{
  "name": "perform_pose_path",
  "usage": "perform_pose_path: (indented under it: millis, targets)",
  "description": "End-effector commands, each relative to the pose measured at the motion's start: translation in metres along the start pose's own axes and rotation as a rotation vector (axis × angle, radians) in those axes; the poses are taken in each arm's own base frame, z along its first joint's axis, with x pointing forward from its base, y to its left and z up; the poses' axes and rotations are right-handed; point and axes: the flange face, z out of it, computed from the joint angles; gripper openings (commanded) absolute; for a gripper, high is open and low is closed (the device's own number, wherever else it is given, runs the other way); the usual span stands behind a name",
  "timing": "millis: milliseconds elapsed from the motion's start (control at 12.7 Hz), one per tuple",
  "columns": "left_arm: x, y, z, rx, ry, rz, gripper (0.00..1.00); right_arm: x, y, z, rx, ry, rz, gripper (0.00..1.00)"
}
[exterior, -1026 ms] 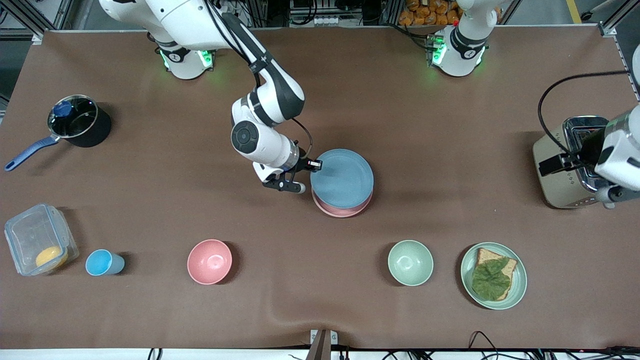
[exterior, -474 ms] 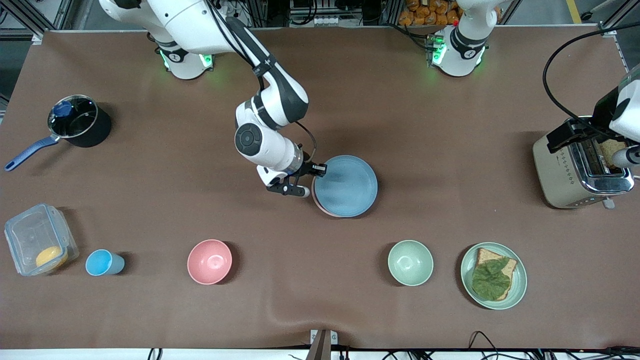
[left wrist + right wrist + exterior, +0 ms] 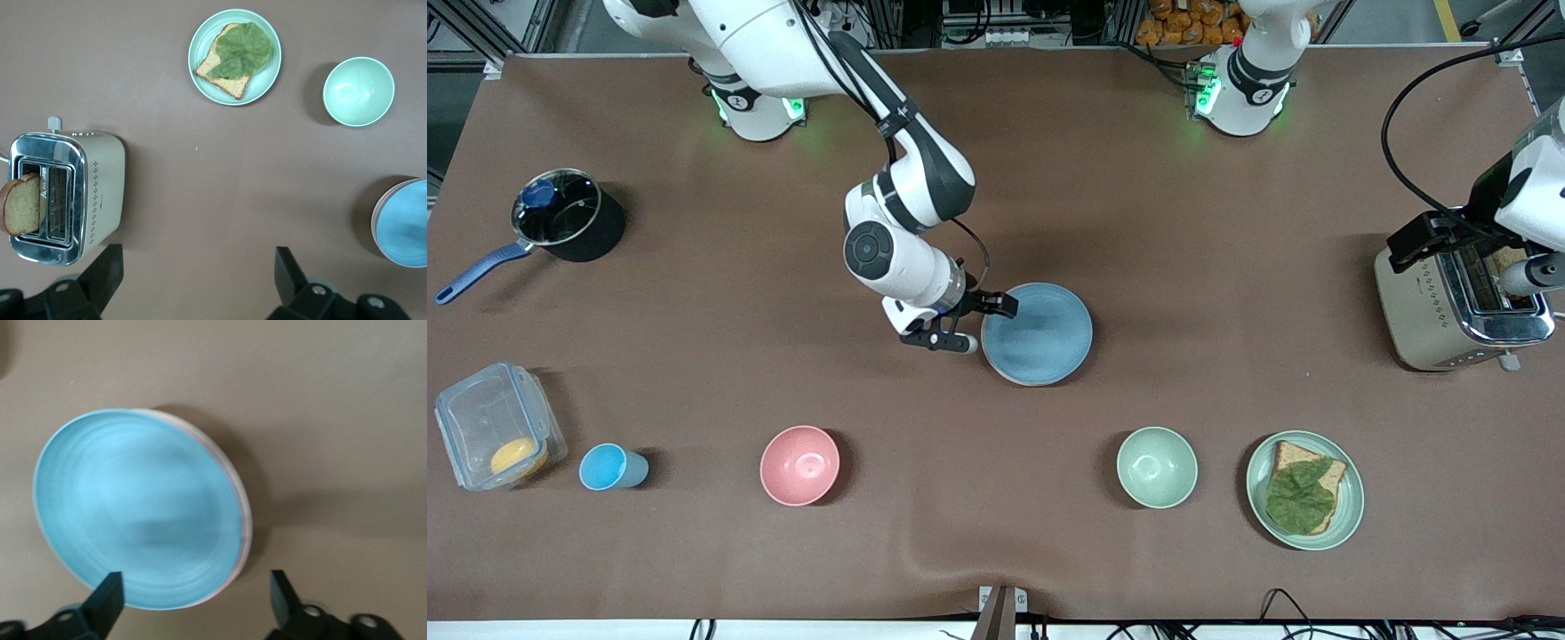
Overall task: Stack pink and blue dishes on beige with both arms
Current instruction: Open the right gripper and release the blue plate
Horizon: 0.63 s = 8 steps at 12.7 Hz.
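Observation:
The light blue plate point(image 3: 1037, 334) point(image 3: 137, 510) point(image 3: 408, 223) lies flat on the stack in the middle of the table. Only a thin rim of the pink plate point(image 3: 247, 527) point(image 3: 374, 223) shows under it. The beige plate is hidden beneath them. My right gripper point(image 3: 980, 324) point(image 3: 193, 597) is open at the stack's edge toward the right arm's end, one finger over the blue rim and the other over bare table. My left gripper point(image 3: 1476, 258) point(image 3: 197, 280) hangs open and empty, high beside the toaster.
Toaster point(image 3: 1449, 307) point(image 3: 67, 200) with a bread slice at the left arm's end. Nearer the front camera stand a green bowl point(image 3: 1157, 467), a green plate with bread point(image 3: 1304, 490), a pink bowl point(image 3: 799, 465), a blue cup point(image 3: 609, 467) and a clear container point(image 3: 494, 427). A black saucepan point(image 3: 565, 218) stands at the right arm's end.
The blue plate came down and slid toward the front camera until it covers the pink plate. The left arm's hand drew back from over the toaster.

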Motion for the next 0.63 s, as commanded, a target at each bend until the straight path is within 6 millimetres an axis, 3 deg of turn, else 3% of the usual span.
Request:
perform_pose_path:
  millis: [0,79,237,395,553]
  targets:
    - [-0.001,0.003,-0.004,-0.027,0.022,0.015,1.0,0.025,0.034,-0.058,-0.089,-0.024,-0.1,1.0]
    - [-0.004,0.016,-0.005,-0.026,0.029,0.038,1.0,0.039,0.057,-0.08,-0.11,-0.044,-0.142,1.0]
    - [-0.004,0.0,-0.007,-0.019,0.031,0.011,1.0,0.067,0.111,-0.128,-0.162,-0.071,-0.232,1.0]
    - [-0.008,0.007,-0.011,-0.028,0.032,0.02,1.0,0.092,0.181,-0.187,-0.224,-0.094,-0.316,1.0]
    - [-0.008,0.004,-0.012,-0.036,0.03,0.008,1.0,0.103,0.264,-0.259,-0.187,-0.128,-0.343,1.0]
